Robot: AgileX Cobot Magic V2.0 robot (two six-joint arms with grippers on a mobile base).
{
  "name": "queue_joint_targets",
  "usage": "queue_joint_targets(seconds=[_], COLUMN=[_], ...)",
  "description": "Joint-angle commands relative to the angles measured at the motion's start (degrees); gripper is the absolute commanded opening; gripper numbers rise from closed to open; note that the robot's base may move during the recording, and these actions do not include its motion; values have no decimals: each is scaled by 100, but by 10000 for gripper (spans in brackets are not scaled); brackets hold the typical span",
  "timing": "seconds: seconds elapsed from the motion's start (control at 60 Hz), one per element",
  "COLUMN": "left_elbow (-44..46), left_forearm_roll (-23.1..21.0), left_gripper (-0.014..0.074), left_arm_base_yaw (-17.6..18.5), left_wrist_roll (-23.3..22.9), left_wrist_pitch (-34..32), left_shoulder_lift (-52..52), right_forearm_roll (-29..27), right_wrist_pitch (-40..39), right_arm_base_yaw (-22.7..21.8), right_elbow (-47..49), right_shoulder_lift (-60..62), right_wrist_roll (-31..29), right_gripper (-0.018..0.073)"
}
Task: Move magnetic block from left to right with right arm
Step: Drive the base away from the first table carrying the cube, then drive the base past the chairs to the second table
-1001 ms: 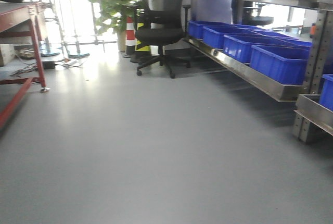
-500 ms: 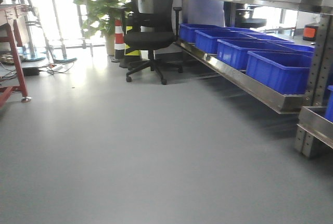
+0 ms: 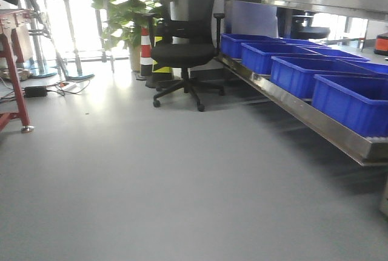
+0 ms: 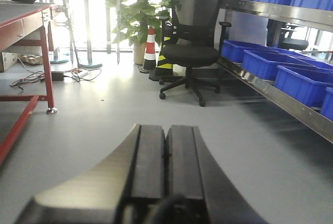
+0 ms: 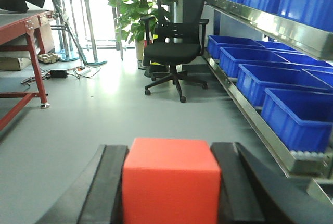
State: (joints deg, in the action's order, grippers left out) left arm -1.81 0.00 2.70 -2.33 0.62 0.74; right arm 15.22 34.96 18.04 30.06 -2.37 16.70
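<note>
Right wrist view: magnetic block (image 5: 170, 179) sits between the right fingers (image 5: 110, 187), both inner faces against its sides — clamped squarely, top face level. Left fingers (image 4: 150, 156) are pressed together with nothing between them. Beyond the fingertips there is only grey floor (image 5: 104, 120), then an office chair (image 5: 174, 52) ahead and blue bins (image 5: 291, 114) to the right of the fingers.

Judgement: carry phase. No set-down surface in view — do not loosen until a counter shows beneath the block. Move slowly; smooth faces could slip.
</note>
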Motion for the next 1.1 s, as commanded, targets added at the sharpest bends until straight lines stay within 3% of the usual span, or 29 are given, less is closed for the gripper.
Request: queue_joint_targets(seconds=[0.0, 1.084], left_elbow=[-48, -48], left_forearm_roll=[0, 0], left_gripper=[-116, -116], left_arm_base_yaw=[-11, -22], left_wrist_roll=[-38, -38], left_wrist_pitch=[-540, -540], left_shoulder_lift=[84, 84], right_forearm_roll=[153, 153], right_wrist_pitch=[-507, -507], right_arm_base_yaw=[5, 5], right_elbow=[156, 156], right_shoulder_lift=[-95, -95], right_wrist_roll=[-44, -44], right_gripper=[172, 172])
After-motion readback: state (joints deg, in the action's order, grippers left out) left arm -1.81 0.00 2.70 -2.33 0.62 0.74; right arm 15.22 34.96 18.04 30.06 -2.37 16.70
